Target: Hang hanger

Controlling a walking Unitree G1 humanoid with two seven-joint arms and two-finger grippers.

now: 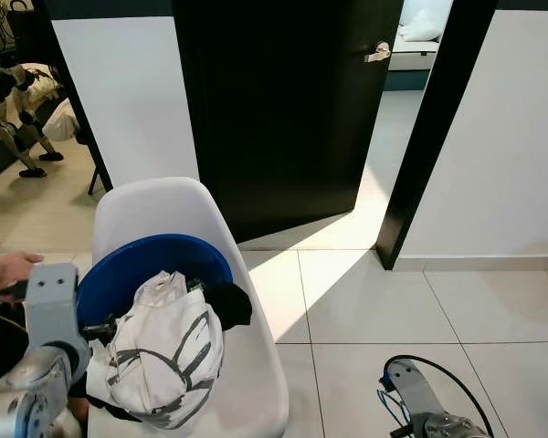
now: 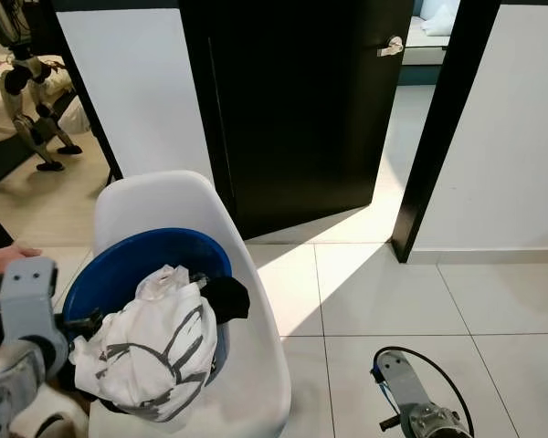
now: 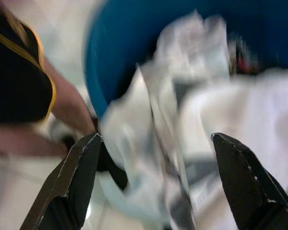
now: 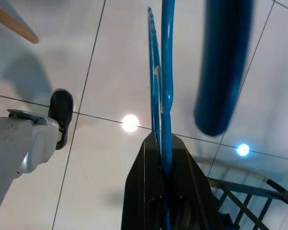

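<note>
Right wrist view: right hand point(image 4: 162, 143) clamped on blue hanger point(image 4: 166, 72), black fingers pressed tight against its thin frame; tiled floor point(image 4: 115, 62) beyond, robot foot point(image 4: 26, 139) to one side, blurred blue bar point(image 4: 221, 67) close by.
Hanger location: in right hand, low at robot's right side, above the floor.
Right arm: silver forearm point(image 1: 420, 397) with black cable loop at bottom right of head views, hanging low.
Left wrist view: left hand point(image 3: 158, 187) spread wide, fingers point(image 3: 72, 182) either side of white printed cloth point(image 3: 182, 143); picture blurred, contact with cloth not clear.
Left arm: grey wrist block point(image 1: 53, 306) at left edge of the basin, hand aimed into the laundry.
Laundry: white garment with dark print point(image 1: 160, 351) heaped over front rim of blue basin point(image 1: 146, 265); dark garment point(image 1: 228, 306) behind it, spilling over right rim.
Basin support: white plastic chair point(image 1: 164, 205), basin on the seat.
Person: hand point(image 1: 9, 269) at far left, just beside the left arm.
Beyond chair: black door point(image 1: 283, 109) ajar, sunlit tiles in the gap; white walls both sides.
Far left: another robot's legs point(image 1: 18, 119) standing in next room.
</note>
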